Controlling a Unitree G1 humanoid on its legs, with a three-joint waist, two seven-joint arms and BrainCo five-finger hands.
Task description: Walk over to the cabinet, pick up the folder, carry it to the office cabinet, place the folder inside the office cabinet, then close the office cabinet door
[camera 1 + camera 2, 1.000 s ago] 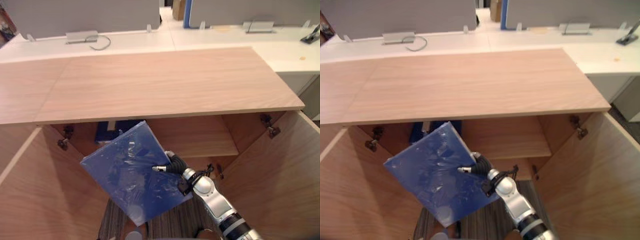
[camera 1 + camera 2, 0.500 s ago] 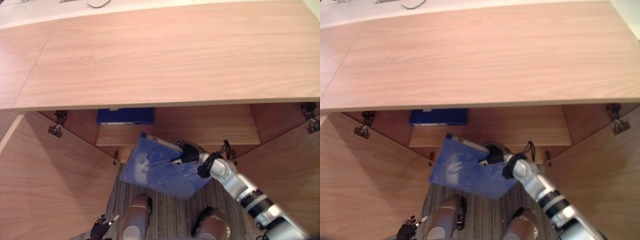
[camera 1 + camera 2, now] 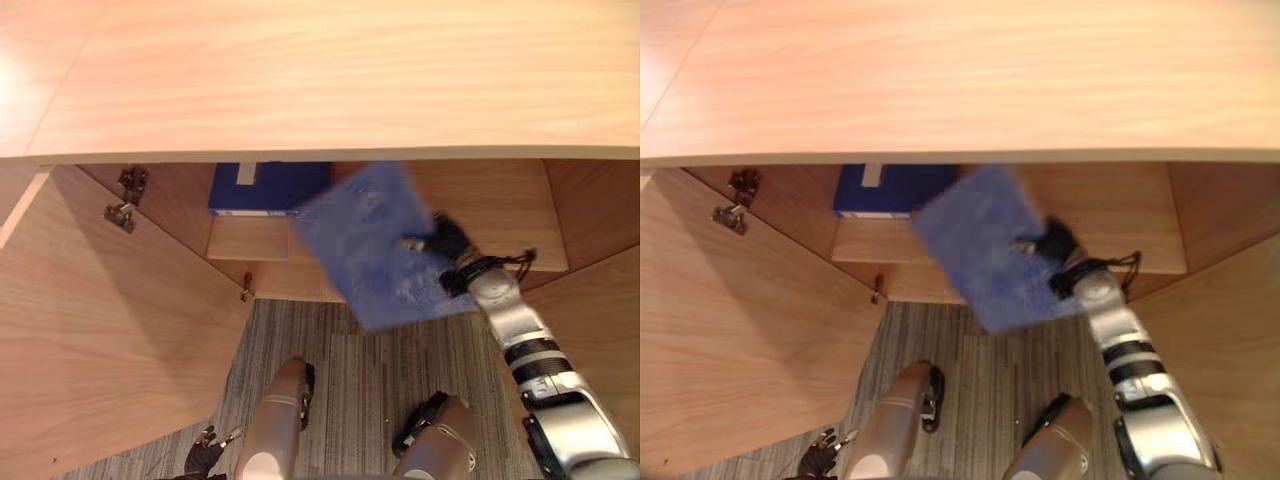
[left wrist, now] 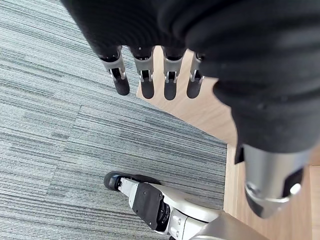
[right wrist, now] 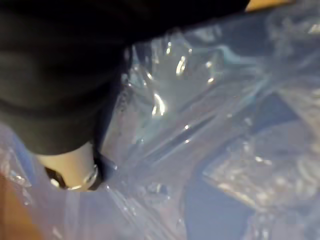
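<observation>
In front of the open office cabinet (image 3: 330, 80), the right hand (image 3: 447, 240) pinches the blue folder (image 3: 375, 245), the left hand (image 4: 146, 80) hanging straight-fingered.

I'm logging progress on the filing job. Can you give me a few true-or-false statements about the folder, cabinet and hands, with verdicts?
1. The right hand grips the blue folder at the opening of the cabinet. True.
2. The cabinet's left door is shut. False: it stands open.
3. The shelf inside holds nothing. False: a dark blue binder lies on it.
4. The left hand holds nothing, its fingers straight. True.
</observation>
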